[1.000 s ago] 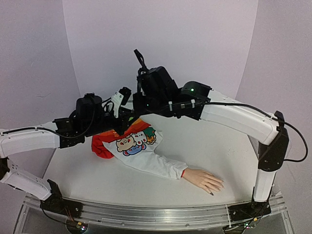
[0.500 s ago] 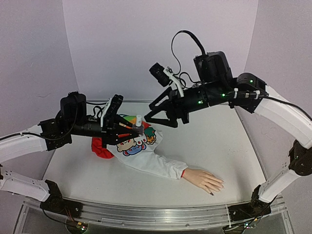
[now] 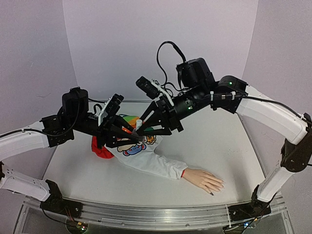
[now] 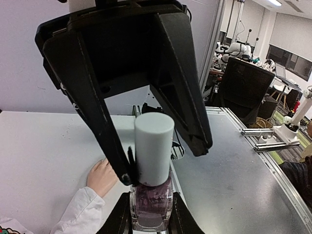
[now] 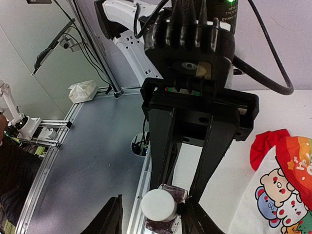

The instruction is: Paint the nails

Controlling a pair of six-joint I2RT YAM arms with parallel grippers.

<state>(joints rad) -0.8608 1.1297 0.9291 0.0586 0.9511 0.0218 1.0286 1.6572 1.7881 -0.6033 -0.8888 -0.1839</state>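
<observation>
Left hand (image 4: 151,220): closed on the small clear bottle (image 4: 151,204), fingers clamped on either side of the glass body. Bottle is upright, with dark purplish contents and a pale cap (image 4: 154,146) on top.

Right hand (image 5: 155,219): open, facing the left hand from the other side, fingers spread either side of the cap. In the left wrist view one fingertip (image 4: 127,176) sits right at the cap's side and the other is apart from it. Not clamped on the cap.

Both hands meet in the air over the back-left part of the worktop (image 3: 219,141), above a white child's top (image 3: 134,145) with a cartoon print and rainbow and red trim.

The white sleeve (image 3: 161,165) runs from there toward the near right. The mannequin hand (image 3: 204,179) sticks out of the cuff and lies flat on the worktop, fingers pointing right.

Nails (image 3: 220,184) are at those fingertips near the front edge, well apart from both hands and the bottle. One dark nail (image 3: 212,194) on the nearest finger; the others are too small to tell the colour.
</observation>
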